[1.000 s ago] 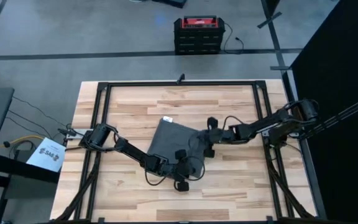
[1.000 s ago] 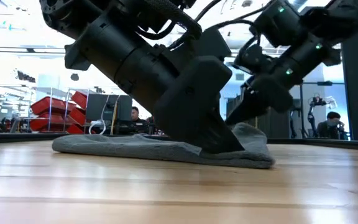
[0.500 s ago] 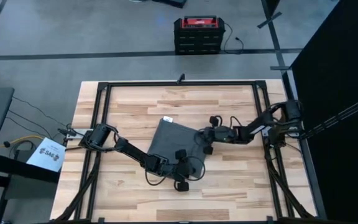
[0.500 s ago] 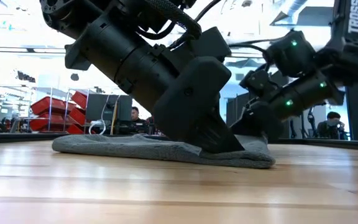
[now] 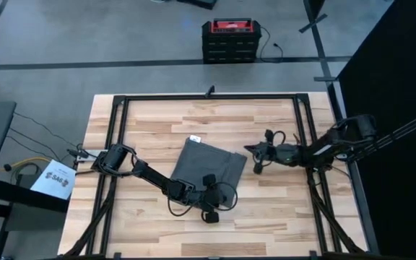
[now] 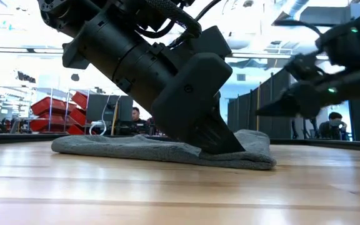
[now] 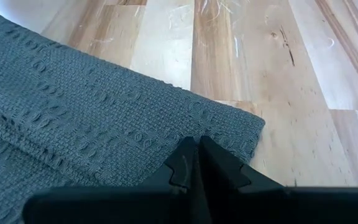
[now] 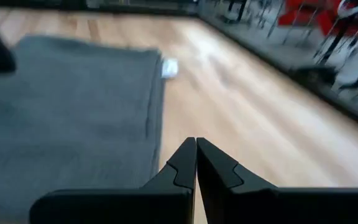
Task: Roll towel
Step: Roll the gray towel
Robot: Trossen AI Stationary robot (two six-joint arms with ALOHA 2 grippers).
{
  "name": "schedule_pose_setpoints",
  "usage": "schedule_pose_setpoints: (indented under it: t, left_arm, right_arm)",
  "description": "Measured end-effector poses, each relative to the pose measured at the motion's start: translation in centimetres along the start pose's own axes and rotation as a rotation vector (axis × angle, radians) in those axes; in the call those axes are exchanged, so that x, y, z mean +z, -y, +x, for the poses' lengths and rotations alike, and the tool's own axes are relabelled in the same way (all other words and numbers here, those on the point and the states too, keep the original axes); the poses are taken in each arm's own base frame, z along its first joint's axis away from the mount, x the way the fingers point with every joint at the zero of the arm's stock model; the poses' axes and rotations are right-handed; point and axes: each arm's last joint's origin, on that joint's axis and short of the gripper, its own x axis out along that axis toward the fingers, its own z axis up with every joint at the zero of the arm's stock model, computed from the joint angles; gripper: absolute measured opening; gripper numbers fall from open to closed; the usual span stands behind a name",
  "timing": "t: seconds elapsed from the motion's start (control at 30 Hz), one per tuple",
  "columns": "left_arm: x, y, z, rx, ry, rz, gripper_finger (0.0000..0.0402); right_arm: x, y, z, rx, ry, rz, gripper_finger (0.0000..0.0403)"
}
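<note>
Plain dark grey soft cloth towel (image 5: 204,164): folded flat at the middle of the light wooden tabletop (image 5: 157,123), small white tag (image 5: 194,138) at its 11 o'clock corner. No roll yet formed.

Left tool (image 5: 209,186): at the towel's 6 o'clock edge, fingers pressed together and bearing on the cloth near a corner; whether any fabric sits between them cannot be told.

Right tool (image 5: 253,150): at the towel's 3 o'clock side, clear of the cloth, fingers pressed together on nothing.

Risks, judged: with only one edge held, a push could slide or bunch the whole towel rather than turn it; a thin pinch could slip, leaving a loose, skewed roll.
</note>
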Motion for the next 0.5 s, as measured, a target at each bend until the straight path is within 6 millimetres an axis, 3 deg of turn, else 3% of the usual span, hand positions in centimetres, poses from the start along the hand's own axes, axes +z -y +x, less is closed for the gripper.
schedule_pose_setpoints:
  t: [0.2,0.5]
  left_arm:
    - [0.0,0.0,0.0,0.0,0.001,0.019,0.0015]
    - [0.0,0.1,0.0,-0.002,0.0,0.062,0.0015]
  right_arm:
    - [-0.7,-1.3,0.3,0.078,0.017,0.021,0.0]
    - [-2.0,-4.0,5.6,0.065,-0.008,-0.025,0.0]
